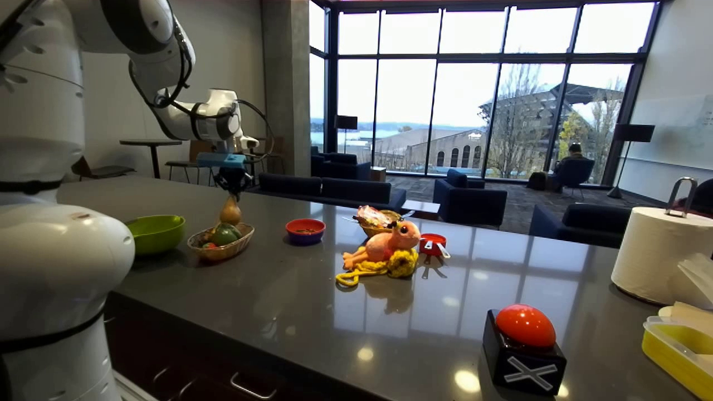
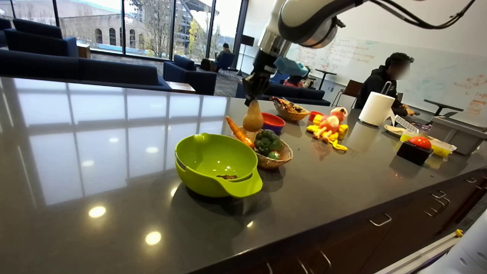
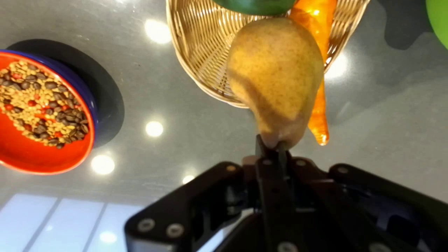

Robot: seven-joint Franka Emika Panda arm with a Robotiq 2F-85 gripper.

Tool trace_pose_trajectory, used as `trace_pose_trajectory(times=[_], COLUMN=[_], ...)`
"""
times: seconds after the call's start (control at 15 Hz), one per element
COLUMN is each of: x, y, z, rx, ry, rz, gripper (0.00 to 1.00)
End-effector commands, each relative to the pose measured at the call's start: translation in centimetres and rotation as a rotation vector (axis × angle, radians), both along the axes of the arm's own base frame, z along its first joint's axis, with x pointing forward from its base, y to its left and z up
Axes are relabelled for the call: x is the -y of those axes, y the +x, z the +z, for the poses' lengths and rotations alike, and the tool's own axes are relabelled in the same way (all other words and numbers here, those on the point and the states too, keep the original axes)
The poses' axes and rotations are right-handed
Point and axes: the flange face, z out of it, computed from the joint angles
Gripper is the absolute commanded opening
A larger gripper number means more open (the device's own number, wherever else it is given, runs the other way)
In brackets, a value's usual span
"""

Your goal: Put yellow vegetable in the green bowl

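Note:
The yellow vegetable is pear-shaped and shows in both exterior views (image 1: 230, 213) (image 2: 253, 118) and large in the wrist view (image 3: 276, 66). My gripper (image 3: 271, 147) is shut on its narrow top end; in both exterior views the gripper (image 1: 234, 192) (image 2: 251, 101) points down with the vegetable below it. The vegetable hangs upright over the wicker basket; whether its bottom touches the basket I cannot tell. The green bowl (image 1: 157, 238) (image 2: 203, 182) stands beside the basket, with a small dark brown thing inside it. Only its edge (image 3: 441, 17) shows in the wrist view.
The wicker basket (image 2: 272, 163) holds a carrot (image 2: 240, 133) leaning over its rim and a dark green pepper (image 2: 268, 141). A red and purple bowl (image 1: 305, 235) of grains stands nearby. Farther along are a pink plush toy (image 1: 390, 245), a red buzzer (image 1: 526, 326) and paper towels (image 1: 657, 253).

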Motion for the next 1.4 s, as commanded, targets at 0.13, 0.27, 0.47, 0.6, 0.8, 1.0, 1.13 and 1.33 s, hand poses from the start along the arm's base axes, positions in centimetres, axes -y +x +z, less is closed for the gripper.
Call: trace_pose_trajectory(times=[0.13, 0.27, 0.47, 0.6, 0.8, 1.0, 1.13, 1.33], x=[-1.8, -3.2, -5.3, -6.8, -8.8, -10.1, -10.7, -10.4], y=[-2.9, -4.3, -6.4, -8.0, -10.0, -11.4, -12.1, -12.5], z=[4.4, 5.2, 6.1, 6.3, 6.0, 4.9, 3.7, 1.5], rx=[0.027, 0.012, -0.019, -0.041, -0.070, -0.115, -0.138, -0.174], ry=[-0.016, 0.004, 0.026, 0.038, 0.052, 0.069, 0.064, 0.040], rz=[-0.017, -0.030, -0.048, -0.055, -0.044, -0.022, -0.019, -0.010], gripper=[0.01, 0.01, 0.01, 0.01, 0.01, 0.01, 0.01, 0.01])
